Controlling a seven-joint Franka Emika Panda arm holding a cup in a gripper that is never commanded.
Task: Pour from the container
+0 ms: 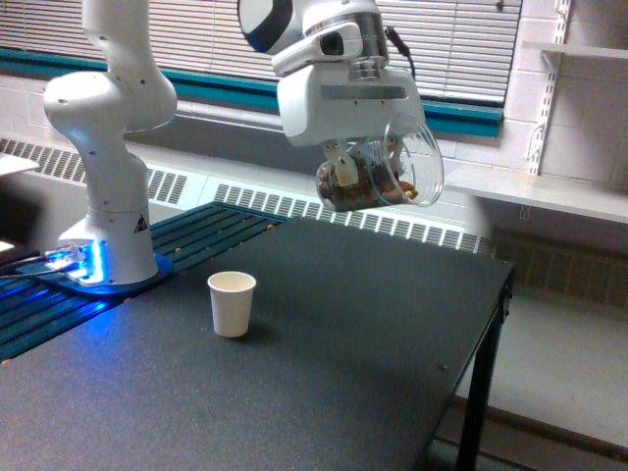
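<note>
A clear cup (388, 175) hangs in the air above the table, tipped on its side with its wide mouth toward the exterior view's right; brown lumpy bits sit heaped in its lower end, none yet at the rim. It looks light, stiff and smooth, likely slippery, so a hold across its body near the base seems safest; the gripper (345, 167) has its fingers closed around that part of the cup. Below and toward the exterior view's left, a small white paper cup (232, 303) stands upright on the dark table (373, 343), well apart from the clear cup; the table's far edge drops off at the exterior view's right; the surface around the paper cup is open.
</note>
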